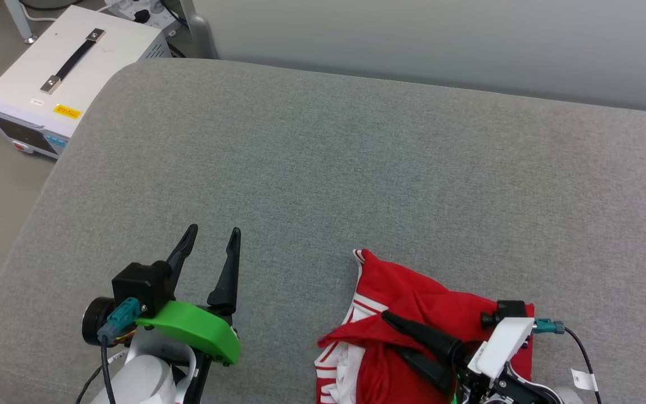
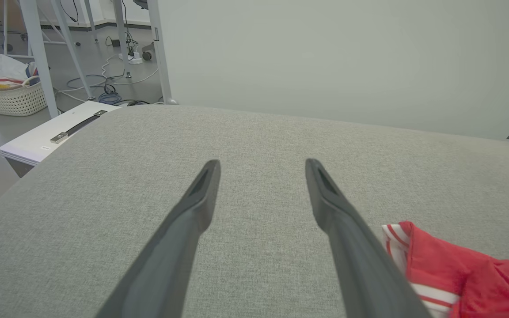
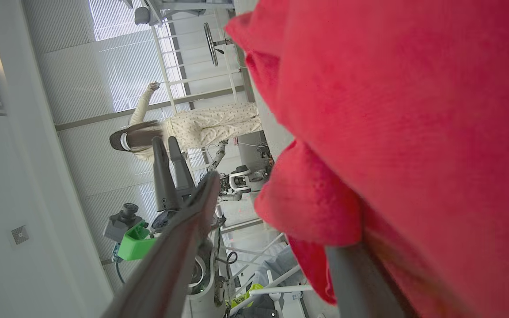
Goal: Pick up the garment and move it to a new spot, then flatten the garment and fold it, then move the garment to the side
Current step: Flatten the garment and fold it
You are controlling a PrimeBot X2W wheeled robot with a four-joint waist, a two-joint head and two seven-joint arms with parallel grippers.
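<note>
**Head view:** the garment (image 1: 413, 292) is seen crumpled on the grey cushion (image 1: 356, 168) at 5 o'clock. Its red cloth is bunched in folds, with white striped trim at its 12 o'clock tip and along its 9 o'clock edge. The right gripper (image 1: 390, 332) is laid across it with fingers parted and a red fold lying between them; no pinch is seen. The left gripper (image 1: 214, 230) is held at 7 o'clock, spread wide over bare cushion and well apart from the cloth. A white box (image 1: 70, 67) with a black strap handle is seen on the floor at 10 o'clock, just beside the cushion's corner.

**Left wrist view:** the two spread fingers are shown with nothing between them. A corner of the garment (image 2: 449, 269) is seen at 4 o'clock. Added here is a woven basket (image 2: 11, 99) of laundry at 10 o'clock, beyond the box, among metal legs and cables.

**Right wrist view:** this view is turned on its side. Red cloth (image 3: 391, 110) is draped over one finger — its tip is hidden — while the other finger (image 3: 179, 247) is left bare. Past it a person (image 3: 201, 126) in pale clothing is seen at 11 o'clock.
</note>
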